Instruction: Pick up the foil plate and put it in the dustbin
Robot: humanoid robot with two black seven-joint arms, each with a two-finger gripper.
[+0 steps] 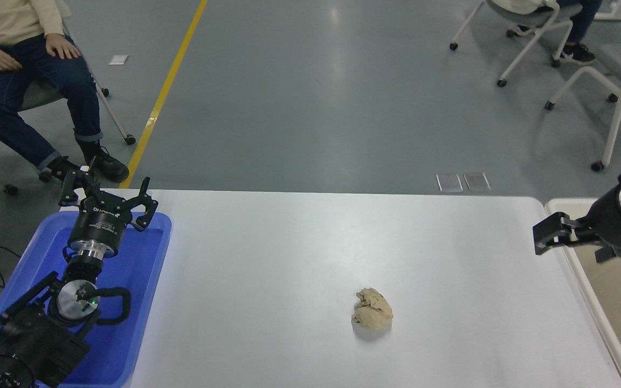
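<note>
The foil plate is not in view anywhere on the table. The dustbin (595,302), a cream-beige tub, stands off the table's right end, and only its left part shows. My right gripper (572,248) comes in from the right edge, open and empty, over the dustbin's left rim and the table's right end. My left gripper (108,191) is open and parked over the far end of a blue tray at the lower left.
A crumpled beige paper ball (372,315) lies on the white table (299,253), right of centre near the front. The blue tray (138,302) sits at the table's left end. A seated person (14,70) is at the top left, with white chairs (612,91) at the top right.
</note>
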